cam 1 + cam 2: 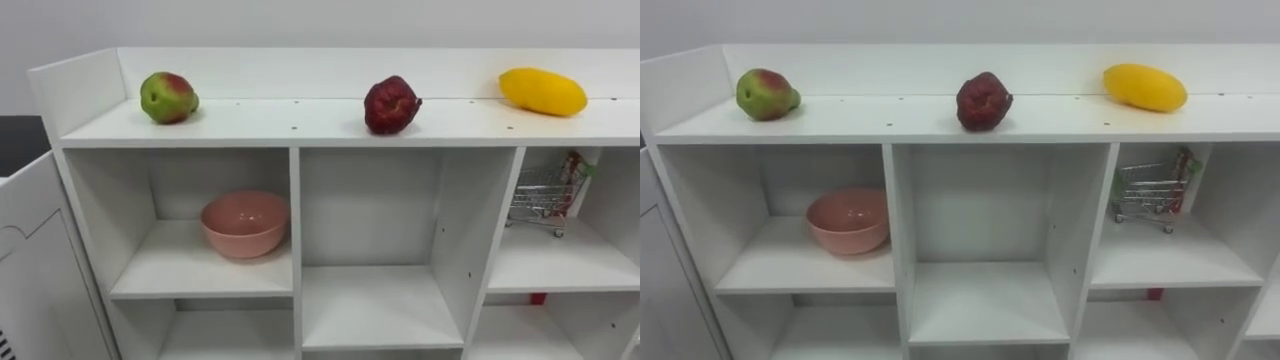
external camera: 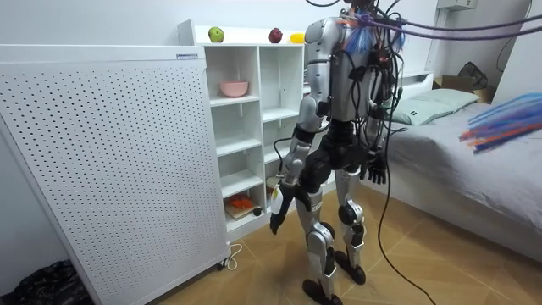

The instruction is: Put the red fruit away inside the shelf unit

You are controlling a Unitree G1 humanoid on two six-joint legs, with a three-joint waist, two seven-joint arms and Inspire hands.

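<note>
Three fruits sit well apart in a row on the top board of the white closet (image 1: 280, 122). The green fruit (image 1: 168, 97) with a red blush is at the left, and its narrower end points right. The dark red fruit (image 1: 391, 104) stands in the middle, roughly upright. The yellow fruit (image 1: 543, 91) lies on its side at the right, its long axis running along the board.

A pink bowl (image 1: 245, 223) sits upright in the upper left compartment. A small wire cart (image 1: 543, 200) in the upper right compartment is partly hidden behind the divider. A small red thing (image 1: 537, 298) below its shelf is too hidden to tell. The lower compartments are cut off.

In the room view the robot stands facing the closet. Its left hand (image 2: 277, 217) and right hand (image 2: 375, 172) hang at its sides, fingers loose, holding nothing.
</note>
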